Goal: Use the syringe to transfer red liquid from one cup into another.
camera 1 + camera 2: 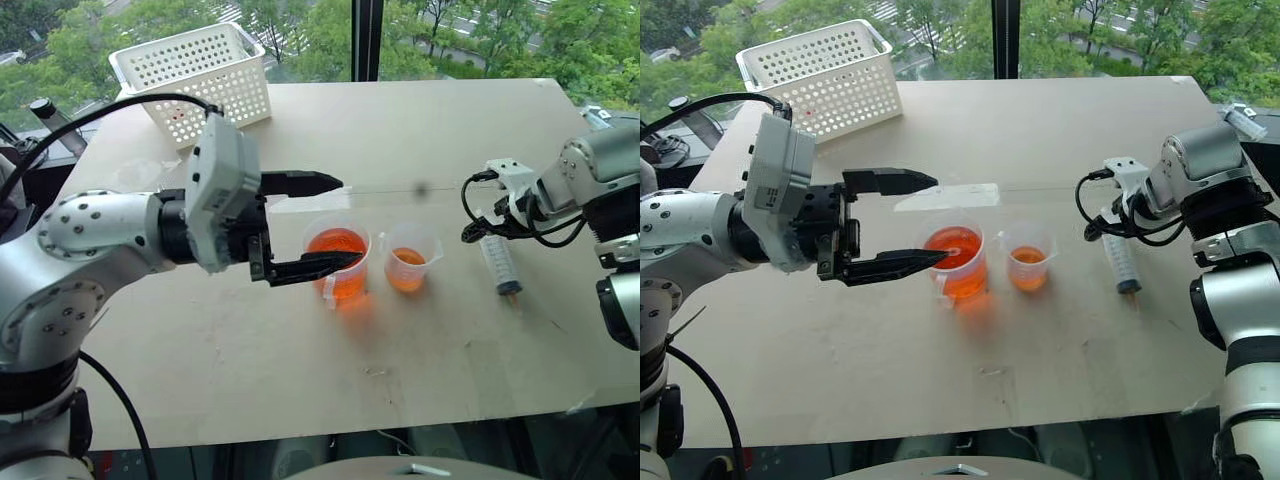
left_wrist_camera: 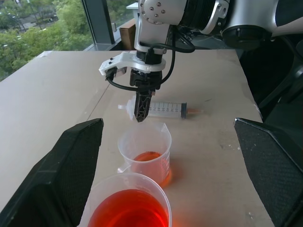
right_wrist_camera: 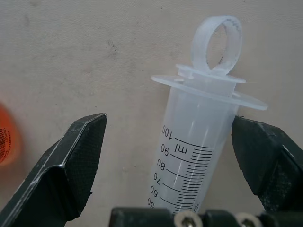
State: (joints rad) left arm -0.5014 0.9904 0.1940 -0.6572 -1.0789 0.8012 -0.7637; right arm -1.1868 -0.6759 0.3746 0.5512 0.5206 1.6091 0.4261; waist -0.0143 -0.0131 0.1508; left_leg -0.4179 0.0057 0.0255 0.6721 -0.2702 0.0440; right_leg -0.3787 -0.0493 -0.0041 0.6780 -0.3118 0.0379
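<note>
Head views: the syringe (image 1: pixel 500 264) lies flat on the bench (image 1: pixel 420 130), just right of the smaller beaker (image 1: pixel 408 258), tip toward the robot. The right pincer (image 2: pixel 142 108) hangs above its plunger end. The left pincer (image 1: pixel 315 225) is spread wide and empty, one finger reaching over the larger beaker (image 1: pixel 338 262) of red liquid (image 1: pixel 337 243). Risk: a dip there could tip that beaker.

Left wrist view: the right pincer points down at the barrel, apparently not touching.

Right wrist view: fingers (image 3: pixel 71 165) wide open, straddling the barrel off-centre. Closing so could roll the syringe aside.
</note>
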